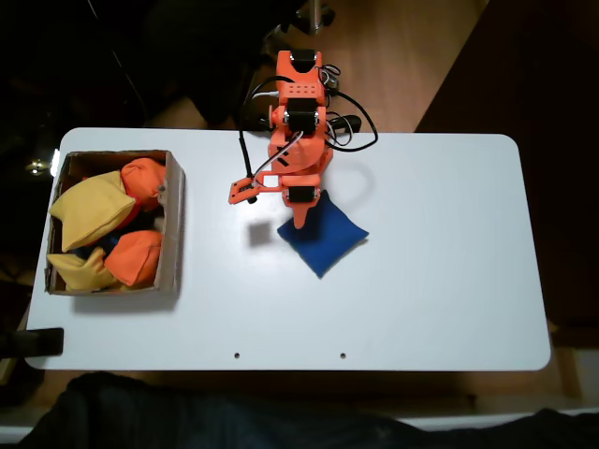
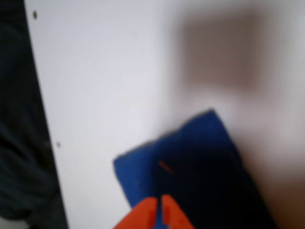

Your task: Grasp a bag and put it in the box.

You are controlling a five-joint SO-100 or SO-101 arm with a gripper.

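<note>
Fixed view overhead; wrist view close; both share bag (image 1: 323, 238).

A white table (image 1: 440, 281) with rounded corners fills most of the fixed view; two small dark holes (image 1: 237, 355) sit near its lower edge, well apart from each other; a black object (image 1: 42, 341) clamps its lower left corner. Two yellow beanbags (image 1: 89, 208) and two orange beanbags (image 1: 142, 180) lie heaped together, touching one another, at the left of that view; brown wooden floor (image 1: 412, 56) shows beyond the table's far edge; dark fabric (image 1: 187, 416) lies along the bottom. In the blurred wrist view, the table's edge runs down the left, with two small holes (image 2: 35, 15) beside it.
</note>
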